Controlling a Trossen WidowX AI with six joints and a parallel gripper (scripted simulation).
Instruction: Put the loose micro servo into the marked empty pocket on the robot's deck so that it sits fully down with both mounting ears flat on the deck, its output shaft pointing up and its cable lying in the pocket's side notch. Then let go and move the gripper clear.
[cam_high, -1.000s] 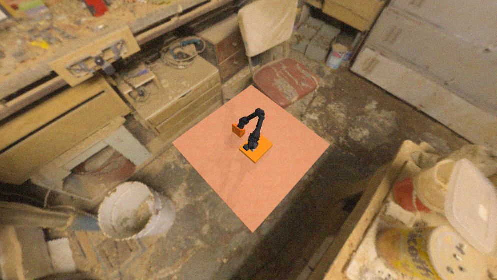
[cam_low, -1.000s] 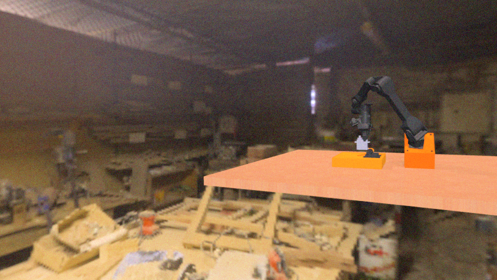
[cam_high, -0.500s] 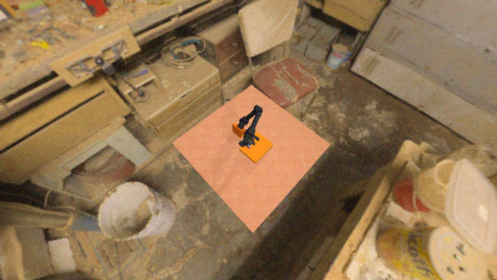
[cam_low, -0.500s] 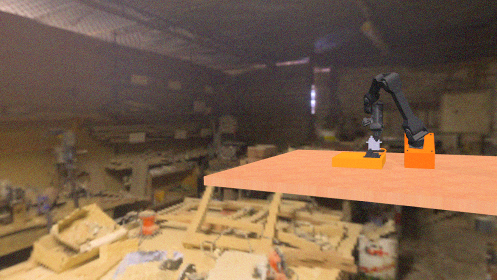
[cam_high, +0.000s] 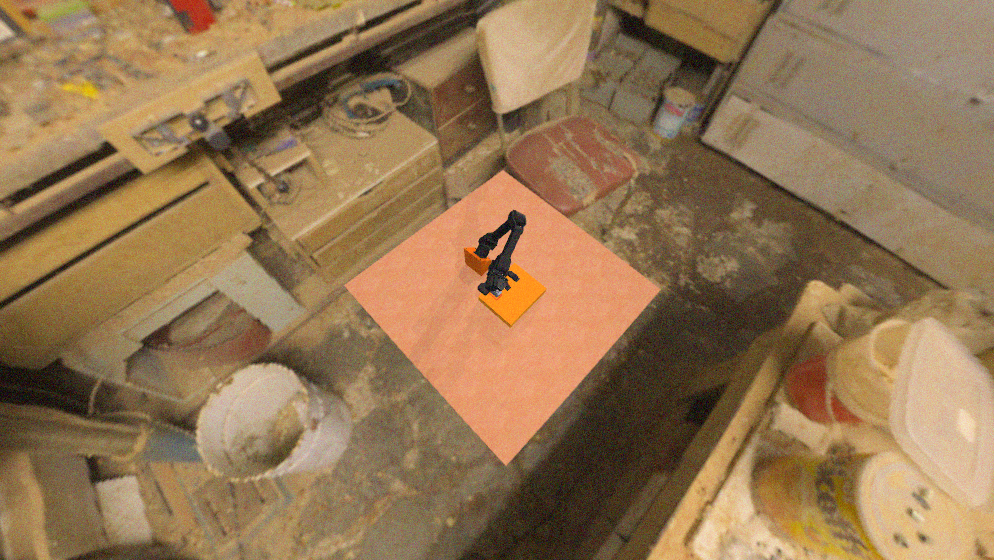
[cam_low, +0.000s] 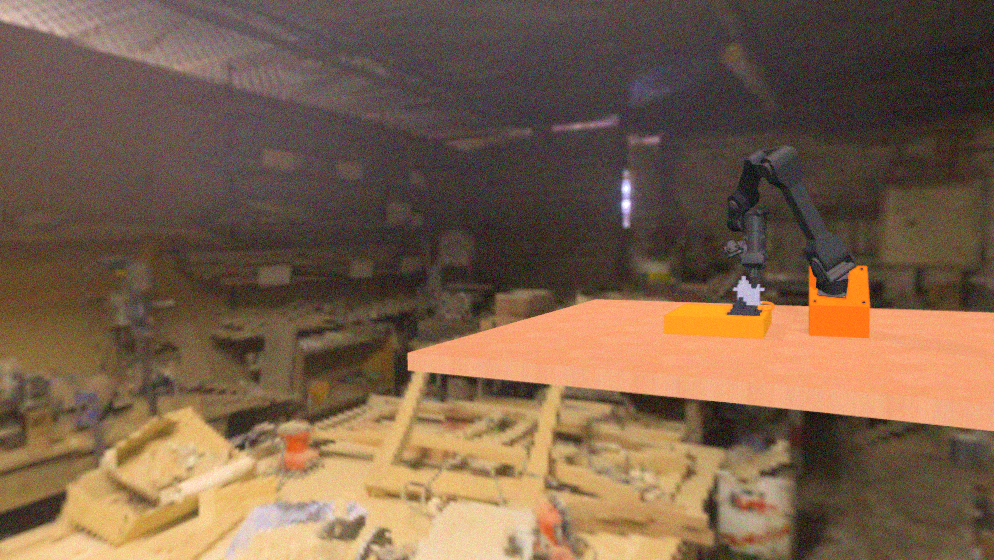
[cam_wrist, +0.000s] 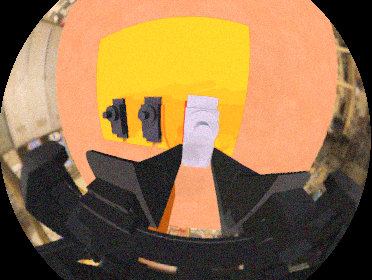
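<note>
Nearest the wrist camera, the gripper was clamped on the pale micro servo, its two dark fingers pressed against the servo's flanks so that the body stood out straight ahead between them, long axis running away from the wrist and down toward the work. Just beyond the servo's far end lay the orange deck, and on it, off to the left in that view, two dark servos already seated side by side. The pale servo lined up as the next place in that row, to their right, which I judge to be where the marked pocket sat, though the pocket's outline and its side notch were hidden behind the held part. From the exterior camera the servo hung upright under the gripper, close above the deck but seemingly not yet down in it; whether its lower end touched could not be told. The cable was too small to trace. Farther off stood the arm's orange base block.
</note>
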